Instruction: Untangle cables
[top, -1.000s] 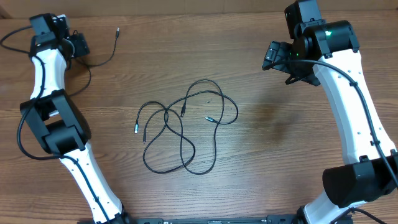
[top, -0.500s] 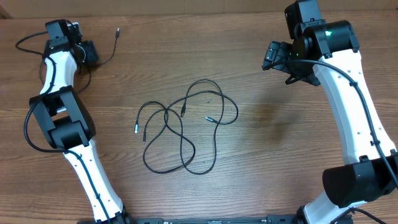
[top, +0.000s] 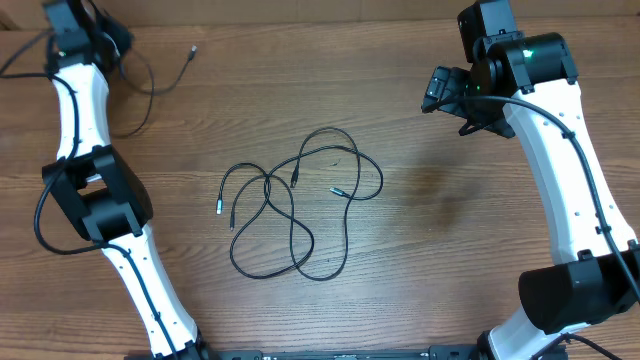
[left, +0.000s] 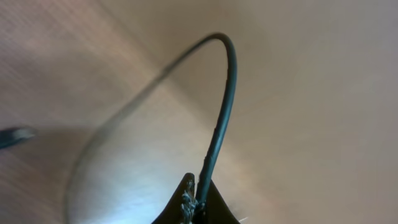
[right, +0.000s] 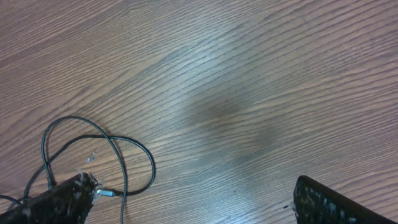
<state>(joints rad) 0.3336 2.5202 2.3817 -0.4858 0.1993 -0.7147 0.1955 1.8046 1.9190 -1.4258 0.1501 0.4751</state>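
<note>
A tangle of thin black cables (top: 295, 210) lies in loose loops at the table's middle, with small plugs showing at their ends. One more thin cable (top: 190, 52) lies apart at the far left. My left gripper (top: 112, 38) is at the far left corner, shut on that cable. In the left wrist view the cable (left: 225, 106) rises from the closed left gripper (left: 198, 202) and arcs over to the left. My right gripper (top: 447, 97) hovers at the far right, open and holding nothing. The right wrist view shows its wide-apart right gripper (right: 193, 205) and part of the tangle (right: 121, 162) at lower left.
The table is bare brown wood (top: 430, 220). Thicker black arm cabling (top: 40, 215) hangs beside the left arm's elbow. Both white arm bodies rise from the near edge at left and right.
The left gripper has closed on the separate cable and swung back toward the far left corner, pulling the cord with it. The right arm and the central tangle have not moved.
</note>
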